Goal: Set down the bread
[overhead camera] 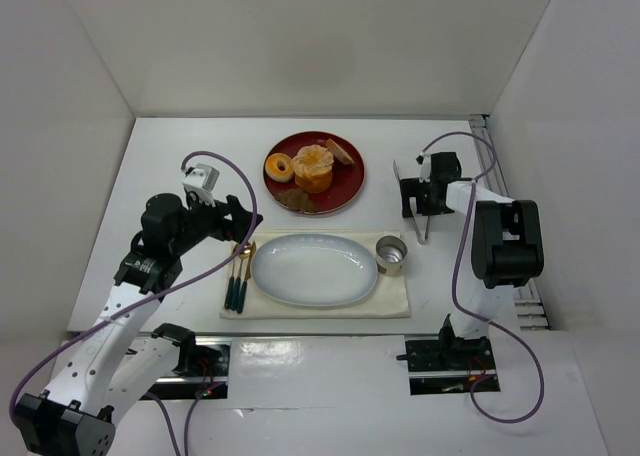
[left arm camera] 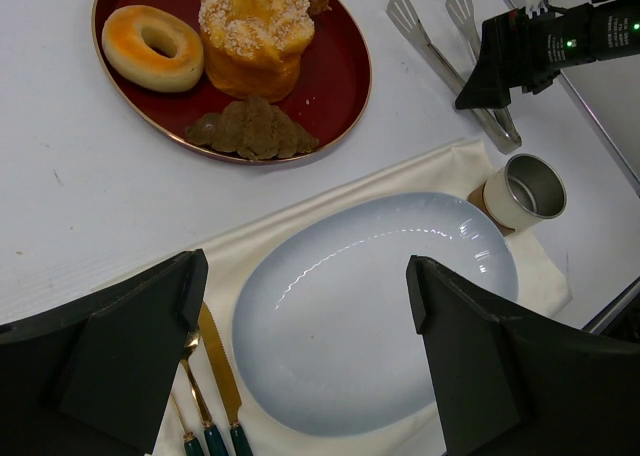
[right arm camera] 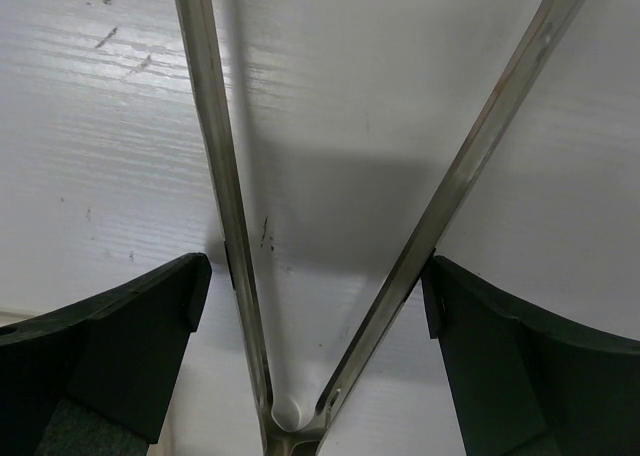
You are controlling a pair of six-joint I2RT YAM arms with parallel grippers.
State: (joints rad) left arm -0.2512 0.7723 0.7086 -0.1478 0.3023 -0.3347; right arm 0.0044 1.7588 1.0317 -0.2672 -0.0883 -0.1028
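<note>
Left arm [overhead camera: 105, 331] and right arm [overhead camera: 505, 241]: white link covers, black joint housings. A purple cable [overhead camera: 252, 204] loops along each arm. The left gripper [left arm camera: 305, 276] has matte black, wedge-shaped fingers [left arm camera: 120, 366]; a green indicator light [left arm camera: 571, 44] glows on the right arm.

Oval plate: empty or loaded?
Empty. The plate is bare in top and left wrist views; bread sits on the red tray.

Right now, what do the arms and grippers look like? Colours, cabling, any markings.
White links with black joint housings on both the left arm and the right arm. Each trails a looping purple cable. The left gripper and right gripper have matte black, wedge-shaped fingers. There is a white camera block at the left wrist and a small green light on the right wrist. No readable markings.
</note>
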